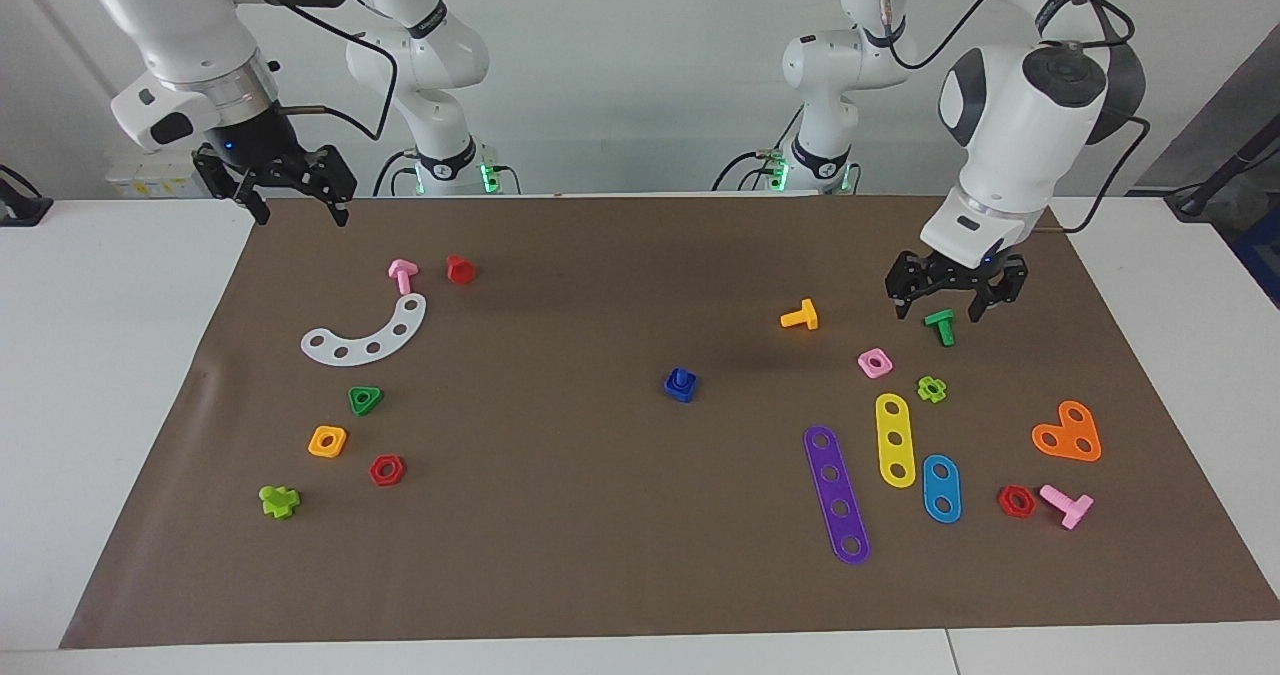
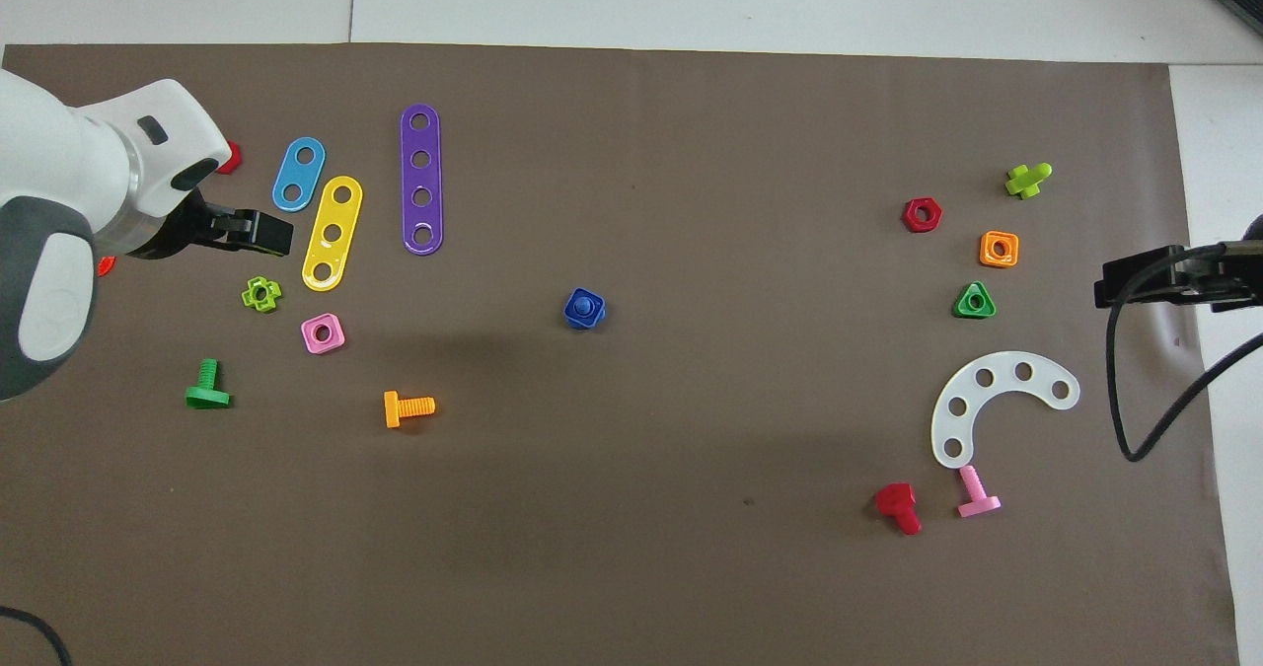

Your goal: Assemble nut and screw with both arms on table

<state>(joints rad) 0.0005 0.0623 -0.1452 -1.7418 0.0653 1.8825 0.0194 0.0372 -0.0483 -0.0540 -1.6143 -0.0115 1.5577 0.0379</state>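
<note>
Glossy plastic nut (image 1: 681,387) and screw (image 1: 681,379) lie on a matt, paper-like brown mat (image 1: 600,555).

Loose plastic parts on the mat. Toward the left arm's end: orange bolt (image 1: 800,316) on its side; pink square nut (image 1: 874,362); green bolt (image 1: 941,327); lime cross nut (image 1: 932,388); purple four-hole strip (image 1: 836,494); yellow three-hole strip (image 1: 895,439); blue two-hole strip (image 1: 941,488) beside it; orange heart plate (image 1: 1068,433); red hex nut (image 1: 1016,501) just beside pink bolt (image 1: 1066,505). Toward the right arm's end: white curved strip (image 1: 367,333) with five holes; pink T-bolt (image 1: 402,274) and red bolt (image 1: 459,269) nearer the robots than it; green triangle nut (image 1: 365,399); orange square nut (image 1: 327,441); second red hex nut (image 1: 386,470); lime cross bolt (image 1: 279,500).
</note>
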